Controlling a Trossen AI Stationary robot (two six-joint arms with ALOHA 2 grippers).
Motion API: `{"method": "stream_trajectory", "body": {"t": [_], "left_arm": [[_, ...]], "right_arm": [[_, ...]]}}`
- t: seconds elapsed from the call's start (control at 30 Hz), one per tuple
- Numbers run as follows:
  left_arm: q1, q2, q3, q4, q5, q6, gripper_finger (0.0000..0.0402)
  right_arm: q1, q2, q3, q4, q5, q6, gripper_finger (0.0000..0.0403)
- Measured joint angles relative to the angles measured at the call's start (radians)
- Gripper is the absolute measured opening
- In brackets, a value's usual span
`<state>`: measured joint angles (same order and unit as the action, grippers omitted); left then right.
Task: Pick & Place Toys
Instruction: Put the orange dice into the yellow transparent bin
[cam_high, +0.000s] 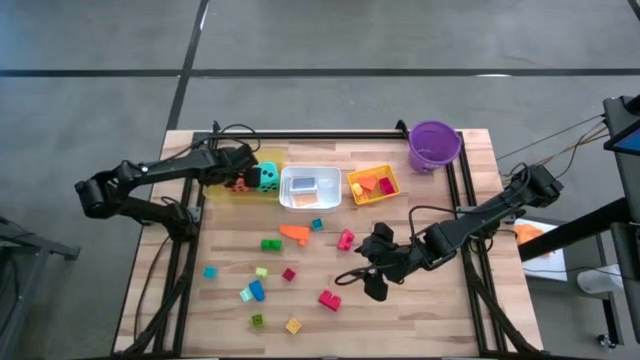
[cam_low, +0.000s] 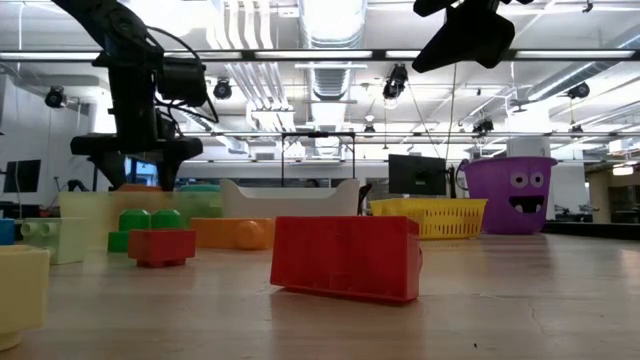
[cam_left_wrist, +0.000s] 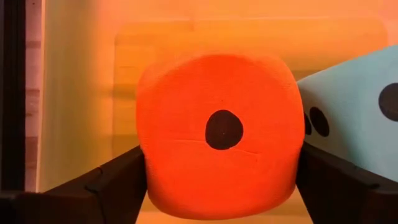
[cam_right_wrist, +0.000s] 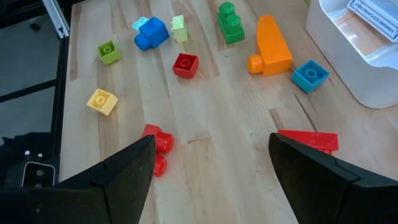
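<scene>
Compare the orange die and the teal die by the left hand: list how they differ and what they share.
Colour: the orange die is orange, the teal die pale teal.
Position: the orange die sits between the fingers of the left hand; the teal die lies beside it, outside them.
Facing side: the orange die shows one dot; the teal die shows several.
Both are rounded, black-dotted dice in the yellow tray.

Bright ceiling lights (cam_low: 330, 25) glare (foreground blurred).

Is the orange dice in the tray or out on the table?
In. The orange dice sits inside the yellow tray beside the teal dice, between the left end effector's fingers.
</scene>
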<state>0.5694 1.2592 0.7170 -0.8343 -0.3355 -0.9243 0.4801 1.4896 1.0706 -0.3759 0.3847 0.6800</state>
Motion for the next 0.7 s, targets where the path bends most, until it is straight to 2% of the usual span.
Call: {"method": "stream_trajectory", "body": {"t": [0.13, 0.4, 0.7], "left_arm": [[0.0, 0.0, 0.003, -0.001, 0.01, 0.004, 0.035], [0.002, -0.001, 0.003, 0.001, 0.057, 0.003, 0.0395], [0.002, -0.001, 0.004, 0.0, 0.077, -0.008, 0.0395]], "right_arm": [[0.0, 0.0, 0.0, 0.0, 0.0, 0.0, 0.0308], [0.0, 0.0, 0.0, 0.0, 0.0, -0.002, 0.0308], [0.0, 0.0, 0.0, 0.0, 0.0, -0.001, 0.0308]]}}
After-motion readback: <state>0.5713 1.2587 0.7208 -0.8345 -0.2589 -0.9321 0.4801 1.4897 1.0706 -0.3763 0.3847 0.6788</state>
